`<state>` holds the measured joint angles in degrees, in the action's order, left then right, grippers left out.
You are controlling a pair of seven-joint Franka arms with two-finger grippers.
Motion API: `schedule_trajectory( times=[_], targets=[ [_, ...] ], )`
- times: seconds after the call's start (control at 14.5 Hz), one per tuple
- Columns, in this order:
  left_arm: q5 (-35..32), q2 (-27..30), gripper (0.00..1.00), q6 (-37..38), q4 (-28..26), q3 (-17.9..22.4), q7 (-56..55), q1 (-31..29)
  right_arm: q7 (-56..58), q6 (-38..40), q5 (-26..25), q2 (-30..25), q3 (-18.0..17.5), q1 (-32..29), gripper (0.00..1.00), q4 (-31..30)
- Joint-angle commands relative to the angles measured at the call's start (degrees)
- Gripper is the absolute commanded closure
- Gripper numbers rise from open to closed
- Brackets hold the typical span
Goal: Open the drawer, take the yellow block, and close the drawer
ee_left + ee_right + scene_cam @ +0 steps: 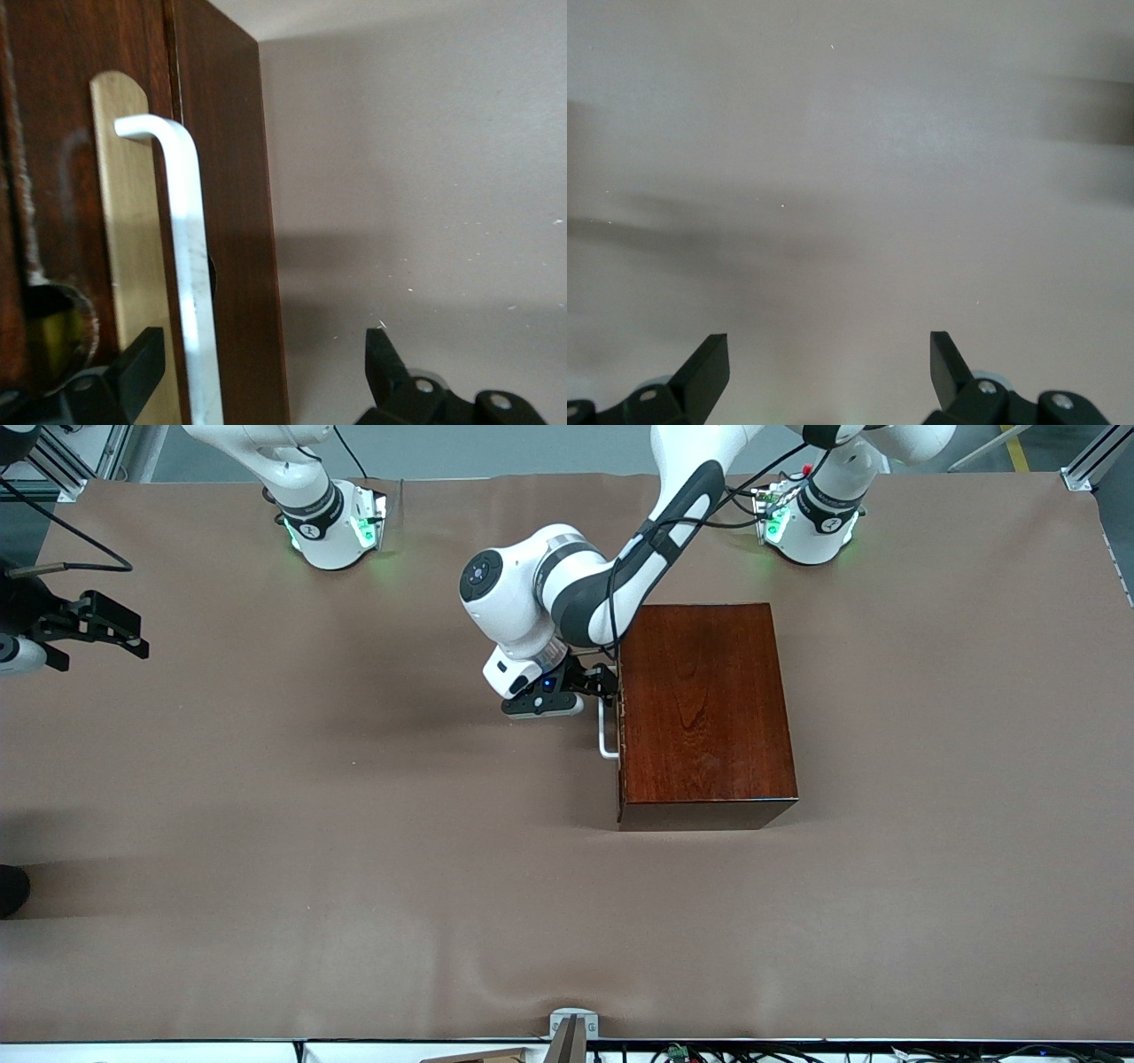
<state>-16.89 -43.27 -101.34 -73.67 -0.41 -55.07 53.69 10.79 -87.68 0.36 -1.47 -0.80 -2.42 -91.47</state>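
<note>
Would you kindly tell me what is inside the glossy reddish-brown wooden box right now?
Only something yellow shows inside, through a round hole in the front: the pale light-wood drawer with its white bar handle is shut in the box, so any other contents are hidden.

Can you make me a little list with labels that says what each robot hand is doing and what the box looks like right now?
box: dark reddish-brown wooden box on the table
drawer: shut, front flush with the box
handle: white bar handle on the drawer front
left gripper: open, at the drawer front, fingers on either side of the handle, not yet closed on it
right gripper: open, waiting over bare table at the right arm's end
yellow block: likely partly visible through a round hole in the front
task step: drawer not yet opened
</note>
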Motion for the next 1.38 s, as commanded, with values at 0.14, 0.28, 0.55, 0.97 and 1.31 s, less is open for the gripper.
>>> schedule_trajectory(
  times=[0.14,0.28,0.55,0.97,1.31],
  targets=[
    [-1.2,-1.6,0.00,0.0,1.7,0.1,-3.4,0.3,0.1,0.1,0.8,0.3,-0.3,-0.8,0.00,0.7],
    [-1.1,-1.8,0.00,-1.2,2.0,0.1,-5.5,0.4,0.1,0.1,0.7,0.3,-0.3,-0.8,0.00,0.7],
    [-1.0,-1.9,0.00,-5.7,2.1,0.1,-10.2,0.6,0.1,0.2,0.7,0.4,-0.3,-0.8,0.00,0.7],
    [-0.9,-2.4,0.00,-9.7,2.8,-0.4,-13.0,1.7,0.1,0.4,0.8,0.4,-0.3,-0.8,0.00,0.6],
    [-0.7,-4.2,0.00,-15.2,3.8,-1.0,-15.3,2.0,0.1,0.1,0.8,0.6,-0.3,-0.8,0.00,0.6]
  ],
)
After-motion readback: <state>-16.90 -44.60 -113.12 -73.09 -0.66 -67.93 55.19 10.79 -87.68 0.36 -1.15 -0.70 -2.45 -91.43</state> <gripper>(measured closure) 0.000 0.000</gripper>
